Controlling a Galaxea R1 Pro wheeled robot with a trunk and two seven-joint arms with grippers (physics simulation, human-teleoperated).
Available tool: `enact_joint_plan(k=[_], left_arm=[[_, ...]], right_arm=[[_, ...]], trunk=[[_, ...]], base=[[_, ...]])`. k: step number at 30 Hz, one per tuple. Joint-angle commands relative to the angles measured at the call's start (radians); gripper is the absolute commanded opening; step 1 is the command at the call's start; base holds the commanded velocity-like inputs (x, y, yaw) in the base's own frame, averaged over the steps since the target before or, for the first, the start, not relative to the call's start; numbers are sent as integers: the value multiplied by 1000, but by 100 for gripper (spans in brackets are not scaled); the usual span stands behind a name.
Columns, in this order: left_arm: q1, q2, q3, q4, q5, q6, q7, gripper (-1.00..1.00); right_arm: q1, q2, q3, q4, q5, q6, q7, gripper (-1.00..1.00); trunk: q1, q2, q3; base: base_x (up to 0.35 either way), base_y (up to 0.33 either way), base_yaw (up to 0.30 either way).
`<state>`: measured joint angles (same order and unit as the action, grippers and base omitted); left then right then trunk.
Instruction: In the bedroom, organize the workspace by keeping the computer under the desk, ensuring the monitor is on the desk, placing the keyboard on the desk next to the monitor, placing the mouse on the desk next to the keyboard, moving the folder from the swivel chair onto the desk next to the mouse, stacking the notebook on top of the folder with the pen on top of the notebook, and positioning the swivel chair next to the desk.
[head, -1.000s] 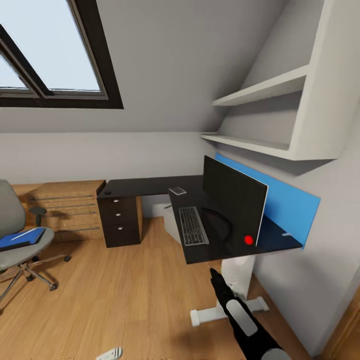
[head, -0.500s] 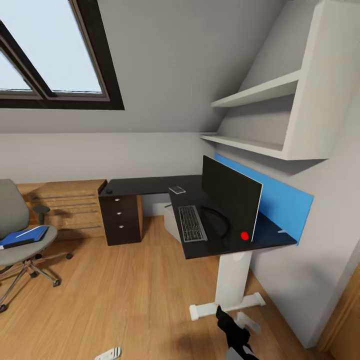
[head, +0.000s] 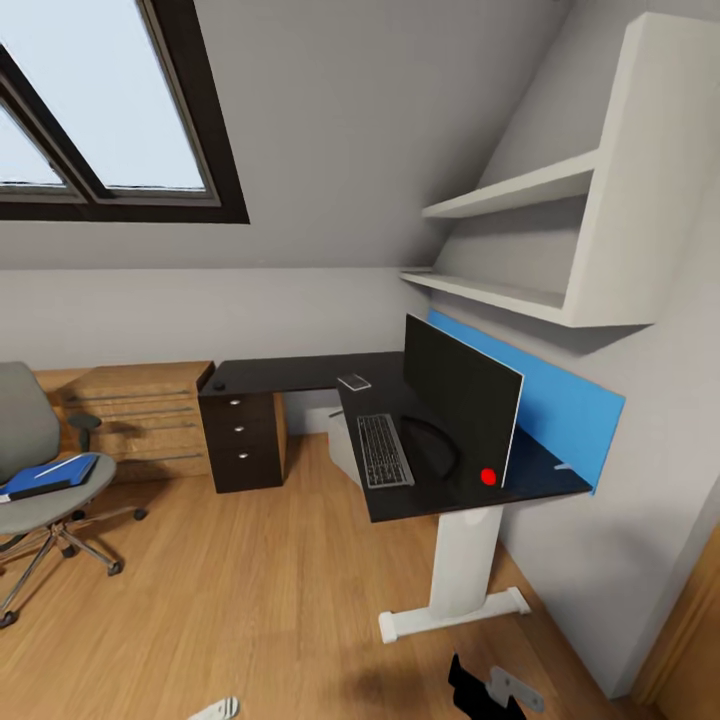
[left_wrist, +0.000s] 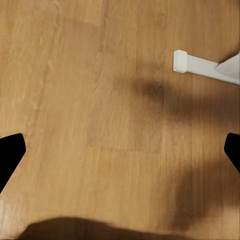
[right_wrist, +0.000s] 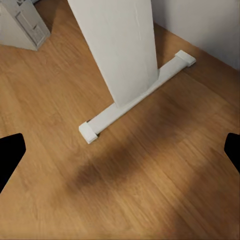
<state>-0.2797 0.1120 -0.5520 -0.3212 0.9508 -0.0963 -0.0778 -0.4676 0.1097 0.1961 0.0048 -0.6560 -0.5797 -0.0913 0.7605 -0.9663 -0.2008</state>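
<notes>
The black L-shaped desk (head: 300, 372) stands in the corner of the bedroom on a white pedestal leg (head: 462, 560). On it are the monitor (head: 460, 400) and, in front of it, the keyboard (head: 384, 450). The grey computer (head: 345, 445) stands under the desk and also shows in the right wrist view (right_wrist: 22, 22). At far left is the swivel chair (head: 40, 480), with the blue folder (head: 45, 475) on its seat and a thin white line across the folder. My right gripper (head: 462, 670) hangs low and open over the floor (right_wrist: 120, 150). My left gripper (left_wrist: 120, 155) is open above bare planks.
A small pale-edged flat object (head: 353, 381) lies on the desk behind the keyboard. A wooden drawer chest (head: 140, 410) stands left of the black drawers (head: 240, 440). White shelves (head: 520, 190) and a blue wall panel (head: 570, 400) are above the desk. The pedestal foot (right_wrist: 135, 100) lies near my right gripper.
My right arm has dropped from in front of the desk leg down to the bottom edge of the head view. The camera has shifted slightly; the desk things have not moved.
</notes>
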Motion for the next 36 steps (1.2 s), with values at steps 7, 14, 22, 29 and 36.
enact_joint_plan(k=[7,14,22,29,36], left_arm=[[-1,-23,-17,28,8,-1,42,100],[-1,-41,-19,100,5,0,76,100],[-1,-41,-21,119,2,-5,75,100],[-1,-45,-21,119,-1,-5,75,100],[-1,-47,-17,119,0,-8,75,100]], right_arm=[[1,1,8,3,2,-3,-8,100],[4,-2,6,5,3,-2,-8,100],[108,-23,7,16,2,4,-13,100],[112,-49,7,15,5,4,-13,100],[115,-63,7,17,83,2,-13,100]], trunk=[[-27,48,21],[-54,97,43],[-84,153,68],[-111,202,90],[-123,223,99]], base=[[0,0,0],[0,0,0],[0,0,48],[0,0,265],[0,0,288]])
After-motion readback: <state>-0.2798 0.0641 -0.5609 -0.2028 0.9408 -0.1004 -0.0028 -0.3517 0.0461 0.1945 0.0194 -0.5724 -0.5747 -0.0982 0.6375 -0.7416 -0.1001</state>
